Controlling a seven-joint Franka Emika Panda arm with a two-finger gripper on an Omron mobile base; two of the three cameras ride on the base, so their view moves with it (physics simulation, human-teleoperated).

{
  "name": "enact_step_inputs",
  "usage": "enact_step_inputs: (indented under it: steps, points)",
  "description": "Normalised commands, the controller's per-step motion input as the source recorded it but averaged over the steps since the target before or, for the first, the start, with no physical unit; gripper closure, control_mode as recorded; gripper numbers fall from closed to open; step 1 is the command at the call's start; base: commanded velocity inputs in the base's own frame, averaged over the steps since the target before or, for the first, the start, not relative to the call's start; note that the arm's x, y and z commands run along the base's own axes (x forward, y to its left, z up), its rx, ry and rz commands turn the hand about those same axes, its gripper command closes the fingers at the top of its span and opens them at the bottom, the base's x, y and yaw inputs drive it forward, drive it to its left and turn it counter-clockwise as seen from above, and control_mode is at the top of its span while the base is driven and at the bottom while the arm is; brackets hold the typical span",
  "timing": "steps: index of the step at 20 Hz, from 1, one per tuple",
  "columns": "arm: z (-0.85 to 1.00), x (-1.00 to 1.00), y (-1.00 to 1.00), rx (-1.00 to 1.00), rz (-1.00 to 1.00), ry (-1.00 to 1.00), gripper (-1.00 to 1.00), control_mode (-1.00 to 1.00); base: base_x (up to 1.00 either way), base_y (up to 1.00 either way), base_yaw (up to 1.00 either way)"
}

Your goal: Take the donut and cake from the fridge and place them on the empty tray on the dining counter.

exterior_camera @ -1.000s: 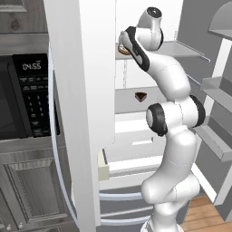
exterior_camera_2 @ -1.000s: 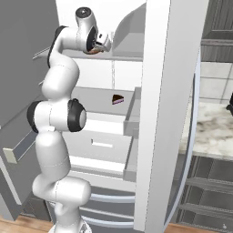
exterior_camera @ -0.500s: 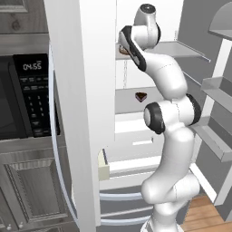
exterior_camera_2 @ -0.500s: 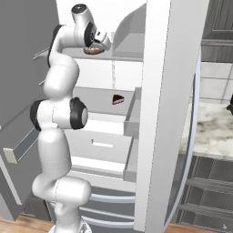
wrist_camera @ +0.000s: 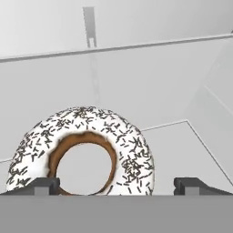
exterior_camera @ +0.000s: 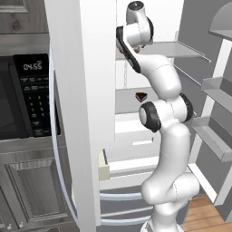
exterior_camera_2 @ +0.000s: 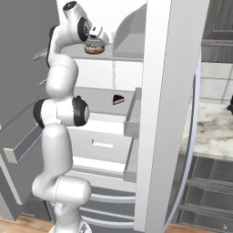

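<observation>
Setting: rendered kitchen; you face the open fridge [exterior_camera: 86, 113], white inside, with a black microwave [exterior_camera: 25, 97] built in to its left.
Jaws: you have the gripper [wrist_camera: 116, 184] spread wide with nothing between the fingertips [wrist_camera: 43, 184]; in the hand view they rise at the bottom edge, one at the donut's left flank, one out to its right.
Donut: the donut [wrist_camera: 82, 152] lies flat on the upper shelf [exterior_camera_2: 120, 57], directly ahead of the jaws and close, white glaze with dark sprinkles, brown around the hole. From the right base view the hand sits just above and beside it [exterior_camera_2: 94, 48].
Key relation: the ring is offset toward the left fingertip, not centred in the gap; being round it has no long axis, so any closing direction would serve. I judge you need a small shift that way and a little more reach before closing.
Cake: the cake [exterior_camera_2: 118, 99], a dark wedge, rests on the shelf below, well apart from the hand.
Writing: the microwave clock reads 04:55; keypad too small to read.
Task state: nothing lifted yet.
</observation>
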Motion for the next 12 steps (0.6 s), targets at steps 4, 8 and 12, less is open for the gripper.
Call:
enact_step_inputs:
  steps: [4, 8, 12]
  points:
    - [-1.00, 0.24, -0.88, 0.03, -0.07, 0.28, -1.00, -1.00, 0.00, 0.00, 0.00]
    - [-1.00, 0.34, -1.00, 0.10, -0.08, 0.20, -1.00, -1.00, 0.00, 0.00, 0.00]
    - [-1.00, 0.45, -0.83, 0.02, -0.13, 0.06, -1.00, -1.00, 0.00, 0.00, 0.00]
